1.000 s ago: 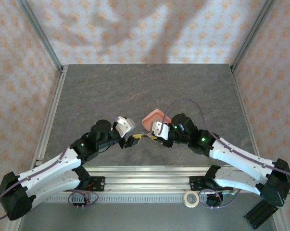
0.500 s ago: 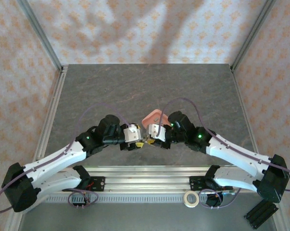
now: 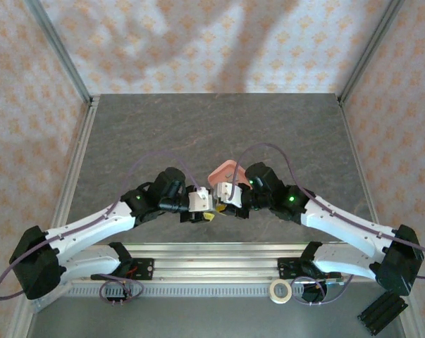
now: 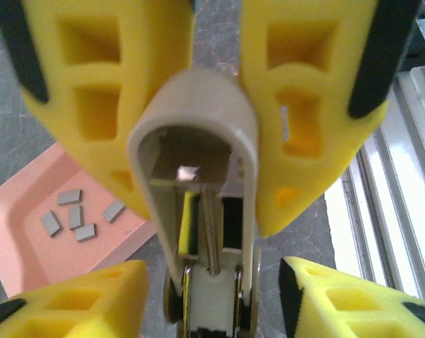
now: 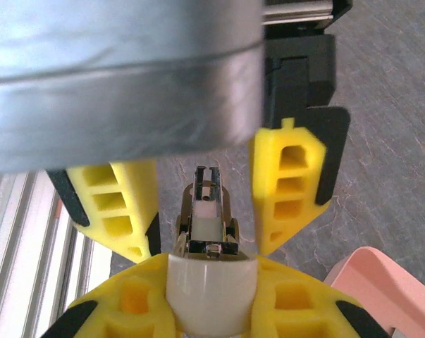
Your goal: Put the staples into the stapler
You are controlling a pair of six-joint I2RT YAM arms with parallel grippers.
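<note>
The right gripper (image 5: 211, 278) clamps the stapler (image 4: 194, 105) as the left gripper (image 4: 212, 282) gapes around it, staples (image 4: 75, 220) in the tray (image 3: 223, 171) at twelve o'clock.

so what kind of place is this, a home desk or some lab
Probably a robot lab test cell, not a home: a left arm and right arm bolted to aluminium rails at the near edge, and patterned backdrop panels in a metal frame boxing in the tabletop.
</note>
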